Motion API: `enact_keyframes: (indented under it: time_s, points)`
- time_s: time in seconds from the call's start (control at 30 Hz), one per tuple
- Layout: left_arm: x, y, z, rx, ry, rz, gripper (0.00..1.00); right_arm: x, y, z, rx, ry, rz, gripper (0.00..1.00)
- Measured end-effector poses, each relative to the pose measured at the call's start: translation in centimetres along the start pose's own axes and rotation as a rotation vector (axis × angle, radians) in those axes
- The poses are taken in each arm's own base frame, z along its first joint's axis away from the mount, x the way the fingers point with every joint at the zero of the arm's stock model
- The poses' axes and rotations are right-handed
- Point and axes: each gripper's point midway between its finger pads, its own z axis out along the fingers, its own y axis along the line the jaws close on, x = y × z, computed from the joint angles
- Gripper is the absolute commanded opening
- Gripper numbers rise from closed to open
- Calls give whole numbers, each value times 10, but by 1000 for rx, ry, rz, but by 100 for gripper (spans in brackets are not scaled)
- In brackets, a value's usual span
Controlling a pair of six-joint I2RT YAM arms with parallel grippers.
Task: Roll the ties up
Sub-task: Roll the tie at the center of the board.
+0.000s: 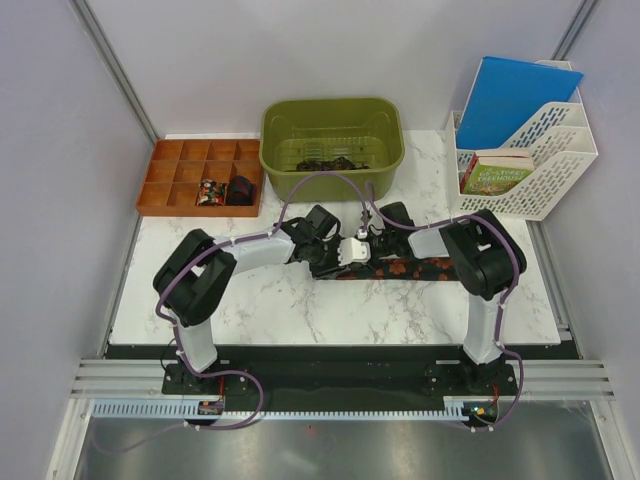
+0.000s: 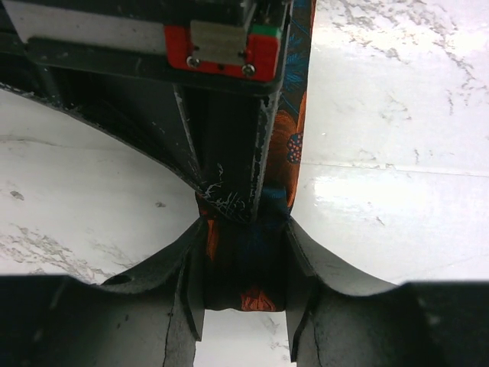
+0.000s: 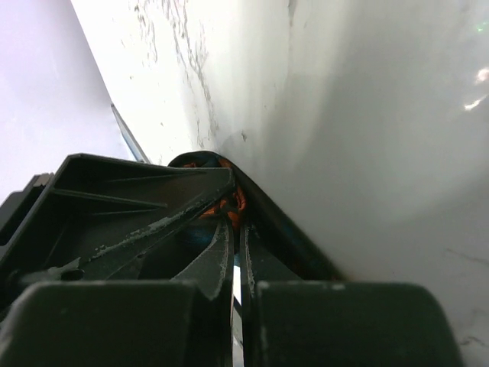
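Tie [image 1: 412, 268] lay flat across the marble table [image 1: 300, 310], centre to right of the top view, its left end between both grippers. Right gripper [image 3: 235, 237] was clamped tight on a fold of it. Left gripper [image 2: 246, 252] stood partway open, with fabric filling the gap between its fingers [image 2: 191, 290]. Couldn't tell if it truly gripped. Other ties [image 1: 325, 160] sat in the green bin [image 1: 385, 165], upper middle.

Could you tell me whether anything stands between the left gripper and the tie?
Nothing visible does. The left gripper straddles the tie on the table. The right gripper, shut on the same tie, sits just beyond it, not between them.
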Motion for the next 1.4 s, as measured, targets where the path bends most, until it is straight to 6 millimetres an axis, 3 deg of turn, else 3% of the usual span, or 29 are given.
enact_keyframes:
  time_s: [0.6, 0.8, 1.03, 1.17, 1.4]
  points:
    - [-5, -1, 3, -4, -15, 39, 42, 3, -1, -11, 93, -68, 151, 0]
    - [2, 3, -3, 9, -20, 45, 70, -2, -8, -4, 58, -6, 106, 0]
    - [39, 22, -38, 12, -16, -98, 75, -2, -10, -5, 22, 29, 64, 0]
    - [32, 23, -51, 15, -60, -106, 81, -2, -11, -5, 16, 33, 59, 0]
    - [17, 7, -41, 77, -92, -76, 79, -2, -11, -5, 4, 29, 54, 0]
